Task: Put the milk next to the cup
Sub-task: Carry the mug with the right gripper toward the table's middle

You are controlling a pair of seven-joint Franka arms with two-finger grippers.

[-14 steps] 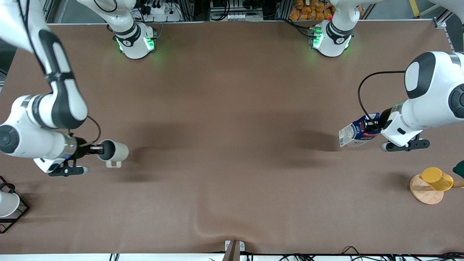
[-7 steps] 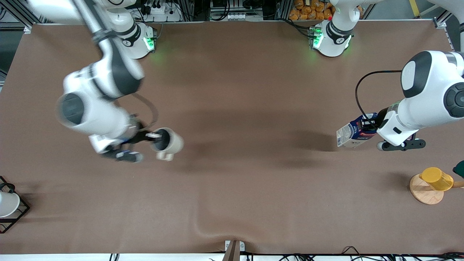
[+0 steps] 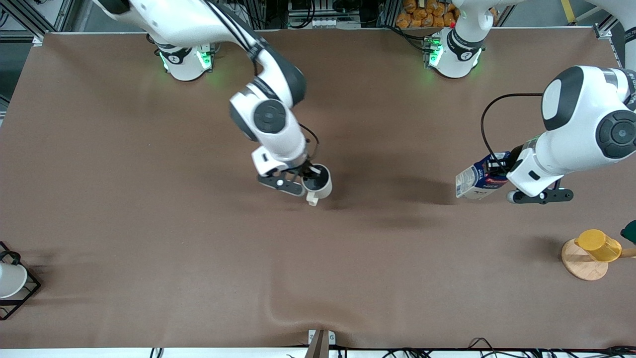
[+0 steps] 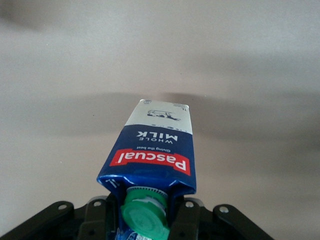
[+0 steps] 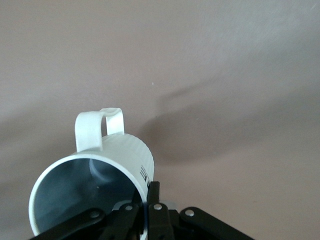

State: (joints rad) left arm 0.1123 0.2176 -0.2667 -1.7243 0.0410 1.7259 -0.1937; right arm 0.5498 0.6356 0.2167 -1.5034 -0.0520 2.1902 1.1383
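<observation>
Front view: two arms are working over one brown table (image 3: pixel 149 223). Three cups are showing in all: one cup (image 3: pixel 318 182) of beige tone, one yellow cup (image 3: pixel 598 244) on a wooden disc (image 3: pixel 581 263) at the left arm's end of the table, and one white cup (image 3: pixel 10 279) in a black wire rack (image 3: pixel 25 296) at the right arm's end. One milk (image 3: pixel 478 177) carton is showing. The right gripper (image 3: pixel 309 175) is holding the cup by its rim, one finger inside, over the middle of the table, mouth facing up and handle pointing toward the front camera. The left gripper (image 3: pixel 498 166) is gripping the milk by its capped top, the carton tilted with its white end pointing toward the table's middle; it is over the table's left-arm end, well apart from the cup.

Against the picture of half a second ago, the right arm is carrying the cup much farther toward the centre; the milk is sitting almost where it was, shifted only slightly.

Left wrist view: one milk (image 4: pixel 150 155), its green cap (image 4: pixel 145 215) between the fingers (image 4: pixel 186 216) of the left gripper (image 4: pixel 146 220), clamped.

Right wrist view: one cup (image 5: pixel 92 182), grey inside, its wall pinched by the right gripper (image 5: pixel 149 202), with the handle (image 5: pixel 97 127) uppermost in the picture.
</observation>
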